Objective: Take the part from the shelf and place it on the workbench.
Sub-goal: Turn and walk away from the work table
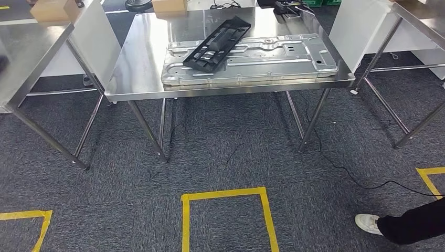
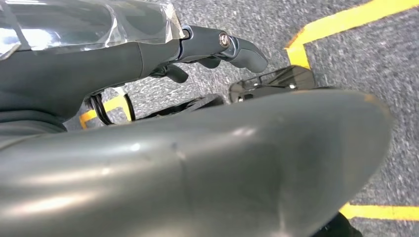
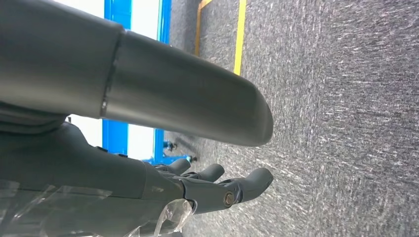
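Black plastic part (image 1: 217, 43) lies tilted across a grey metal panel (image 1: 273, 60) on the steel table (image 1: 136, 63), upper centre of frame; left hand (image 2: 217, 52) and right hand (image 3: 217, 185) hang empty, fingers apart, over carpet.

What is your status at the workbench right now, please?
Left hand and right hand hang empty over the carpet. Black part lies on the metal panel on the workbench. A person's foot nearby.
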Motion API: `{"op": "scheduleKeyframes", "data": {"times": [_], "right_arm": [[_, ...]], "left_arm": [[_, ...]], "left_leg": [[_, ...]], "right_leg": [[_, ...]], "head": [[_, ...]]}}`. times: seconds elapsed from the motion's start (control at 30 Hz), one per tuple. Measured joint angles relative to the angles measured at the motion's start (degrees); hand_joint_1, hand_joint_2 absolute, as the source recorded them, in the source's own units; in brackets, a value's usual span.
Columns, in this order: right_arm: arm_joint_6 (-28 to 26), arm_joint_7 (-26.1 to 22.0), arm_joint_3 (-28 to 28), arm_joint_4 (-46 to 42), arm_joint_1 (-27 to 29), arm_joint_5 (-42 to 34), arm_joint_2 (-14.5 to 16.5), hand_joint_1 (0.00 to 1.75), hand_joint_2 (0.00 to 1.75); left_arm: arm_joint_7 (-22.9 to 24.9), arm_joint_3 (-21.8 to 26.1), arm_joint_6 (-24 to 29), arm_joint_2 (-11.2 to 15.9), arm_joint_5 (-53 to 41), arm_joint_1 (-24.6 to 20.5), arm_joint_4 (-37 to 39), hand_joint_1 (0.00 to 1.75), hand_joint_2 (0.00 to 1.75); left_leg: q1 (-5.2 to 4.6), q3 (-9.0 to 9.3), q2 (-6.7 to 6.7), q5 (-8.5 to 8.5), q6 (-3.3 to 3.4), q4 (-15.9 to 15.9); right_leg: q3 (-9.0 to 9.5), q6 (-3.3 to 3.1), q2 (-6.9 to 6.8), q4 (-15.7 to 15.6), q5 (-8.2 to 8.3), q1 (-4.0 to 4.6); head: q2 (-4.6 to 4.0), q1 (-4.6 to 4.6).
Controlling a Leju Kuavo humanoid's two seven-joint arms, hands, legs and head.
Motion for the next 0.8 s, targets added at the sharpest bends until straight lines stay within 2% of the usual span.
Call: {"op": "scheduleKeyframes", "data": {"times": [0.03,0.07,0.1,0.17,0.2,0.23,0.3,0.33,0.37,0.4,0.43,0.5,0.53,0.57,0.6,0.63,0.7,0.73,0.77,0.8], "right_arm": [[0.0,0.0,0.1,0.0,0.0,0.0,0.0,0.0,0.0],[0.0,0.0,0.1,0.1,0.0,0.0,0.1,0.0,0.0],[0.0,0.0,0.2,0.1,0.0,-0.1,0.2,0.0,0.0],[0.0,0.0,0.3,0.1,-0.1,-0.1,0.3,0.0,0.0],[0.0,0.0,0.3,0.1,-0.1,-0.1,0.3,0.0,0.0],[0.0,0.0,0.3,0.1,-0.1,-0.1,0.4,0.0,0.0],[0.0,0.0,0.3,0.2,-0.4,-0.1,0.4,0.0,0.0],[0.0,0.0,0.4,0.2,-0.5,-0.1,0.4,0.0,0.0],[0.0,0.0,0.4,0.2,-0.5,-0.1,0.4,0.0,0.0],[0.0,0.0,0.4,0.3,-0.4,-0.2,0.4,0.0,0.0],[0.0,0.0,0.4,0.3,-0.4,-0.2,0.4,0.0,0.0],[0.0,0.0,0.5,0.4,-0.2,-0.2,0.4,0.0,0.0],[0.0,0.0,0.6,0.5,-0.2,-0.2,0.4,0.0,0.0],[0.0,0.0,0.7,0.5,-0.2,-0.2,0.4,0.0,0.0],[0.0,0.0,0.7,0.6,-0.2,-0.2,0.4,0.0,0.0],[0.0,0.0,0.8,0.6,-0.1,-0.2,0.4,0.0,0.0],[0.0,0.0,0.9,0.7,0.1,-0.2,0.4,0.0,0.0],[0.0,0.0,0.9,0.7,0.1,-0.2,0.4,0.0,0.0],[-0.1,-0.1,0.9,0.8,0.0,-0.3,0.4,0.0,0.0],[-0.1,-0.2,0.9,0.8,-0.2,-0.4,0.4,0.0,0.0]], "left_arm": [[-0.1,0.0,0.1,0.0,0.0,0.1,0.0,0.0,0.0],[-0.1,0.0,0.3,0.0,0.0,0.1,0.0,0.0,0.0],[-0.2,0.0,0.4,0.0,0.0,0.2,0.0,0.0,0.0],[-0.4,0.0,0.6,0.0,0.0,0.0,0.0,0.0,0.0],[-0.5,0.0,0.7,0.0,0.0,-0.1,0.0,0.0,0.0],[-0.6,0.0,0.8,0.0,0.0,-0.2,0.0,0.0,0.0],[-0.6,0.0,1.0,0.0,0.0,-0.1,0.0,0.0,0.0],[-0.7,0.0,1.0,0.0,0.0,-0.1,0.0,0.0,0.0],[-0.7,0.0,1.1,0.0,0.0,0.0,0.0,0.0,0.0],[-0.7,0.0,1.1,0.0,0.1,-0.1,0.0,0.0,0.0],[-0.7,0.0,1.1,0.0,0.1,-0.1,0.0,0.0,0.0],[-0.7,0.0,1.1,-0.1,0.1,-0.1,0.0,0.0,0.0],[-0.7,-0.1,1.1,-0.2,0.1,-0.1,0.0,0.0,0.0],[-0.7,-0.1,1.1,-0.2,0.1,0.0,0.0,0.0,0.0],[-0.7,-0.2,1.1,-0.2,0.1,0.0,0.0,0.0,0.0],[-0.7,-0.3,1.2,-0.2,0.1,0.0,0.0,0.0,0.0],[-0.7,-0.4,1.2,-0.2,0.1,-0.2,0.0,0.0,0.0],[-0.7,-0.5,1.3,-0.3,0.1,-0.2,0.0,0.0,0.0],[-0.7,-0.5,1.3,-0.3,0.1,-0.2,0.0,0.0,0.0],[-0.6,-0.6,1.4,-0.3,0.1,-0.2,0.0,0.0,0.0]], "left_leg": [[0.25,-0.98,0.01,-0.15,-0.25,1.8],[0.47,-0.78,0.06,0.88,-0.43,1.1],[0.66,0.61,0.24,2.86,-0.54,-2.1],[0.68,4.68,1.8,6.98,-0.49,-11.0],[0.54,5.97,2.46,8.1,-0.31,-14.1],[0.34,6.52,2.9,8.54,-0.05,-15.7],[-0.02,6.24,2.2,8.62,0.71,-16.1],[-0.02,6.28,1.75,8.85,1.17,-16.2],[0.02,6.3,1.26,9.12,1.64,-16.3],[0.12,6.33,0.77,9.41,2.08,-16.5],[0.18,6.31,0.28,9.6,2.38,-16.5],[0.0,6.07,-0.77,9.73,2.65,-16.5],[-0.12,6.03,-1.37,9.75,2.69,-16.5],[-0.23,6.06,-2.02,9.75,2.7,-16.5],[-0.28,6.14,-2.73,9.74,2.68,-16.4],[-0.29,6.21,-3.44,9.71,2.62,-16.3],[-0.46,6.02,-4.67,9.57,2.29,-16.0],[-0.51,5.78,-5.14,9.54,2.03,-15.8],[-0.5,5.53,-5.56,9.58,1.72,-15.7],[-0.37,5.33,-6.02,9.66,1.37,-15.7]], "right_leg": [[-0.01,0.01,-0.33,0.0,0.0,-0.02],[0.04,0.04,-0.69,0.0,-0.02,-0.07],[0.15,0.1,-1.05,0.0,-0.05,-0.13],[0.42,0.46,-1.72,0.1,-0.2,-0.09],[0.51,0.77,-2.02,0.1,-0.28,0.01],[0.57,1.15,-2.36,0.1,-0.33,0.12],[0.69,1.97,-3.09,0.0,-0.32,0.06],[0.7,2.35,-3.01,0.1,-0.55,-0.1],[0.35,2.63,-2.33,1.1,-1.34,-0.26],[-0.58,2.82,-1.3,3.3,-2.84,-0.37],[-2.16,2.91,-0.07,6.7,-4.86,-0.39],[-6.06,2.93,1.21,15.0,-8.49,-0.26],[-7.23,2.91,1.35,17.3,-8.94,-0.2],[-7.35,2.85,1.45,17.4,-8.21,-0.18],[-6.31,2.74,1.68,15.0,-6.44,-0.19],[-4.52,2.63,2.39,11.1,-4.18,-0.23],[-1.24,2.31,4.83,3.6,-1.26,-0.3],[-0.51,2.11,5.66,1.7,-0.81,-0.3],[-0.33,1.83,5.9,1.1,-0.9,-0.18],[-0.4,1.46,5.33,1.1,-0.79,-0.12]], "head": [[0.0,0.0],[0.0,0.0],[0.0,0.0],[0.0,-0.01],[0.0,0.02],[0.0,0.04],[0.0,0.08],[0.0,0.08],[0.0,0.09],[0.0,0.1],[0.0,0.11],[0.0,0.11],[0.0,0.11],[0.0,0.11],[0.0,0.1],[0.0,0.1],[0.0,0.1],[0.0,0.1],[0.0,0.11],[0.0,0.11]]}}
